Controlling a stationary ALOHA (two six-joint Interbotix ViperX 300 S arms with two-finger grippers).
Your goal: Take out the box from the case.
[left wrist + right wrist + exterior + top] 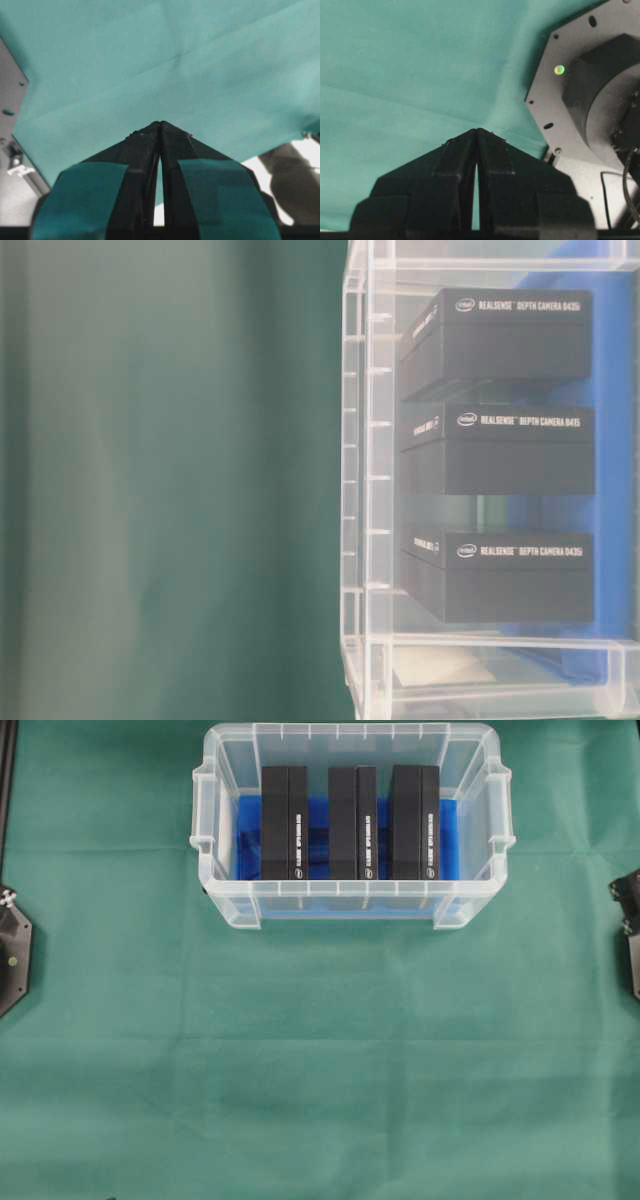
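Note:
The case [226, 902] is a clear plastic bin with a blue lining, standing at the far middle of the green cloth. Three black boxes stand on edge inside it: left box [284, 822], middle box [352, 822], right box [414, 821]. The table-level view shows the case wall [365, 490] and the boxes [495, 450] with white lettering. My left gripper [160, 123] is shut, tips touching, above bare green cloth. The right gripper [477, 130] is shut too, over the cloth beside its arm's base. Neither gripper shows in the overhead view.
A black arm base [12, 948] sits at the left edge and another [628, 925] at the right edge. The right arm's metal base plate [580, 90] lies just right of the right gripper. The green cloth [320, 1080] covers the table in front of the case.

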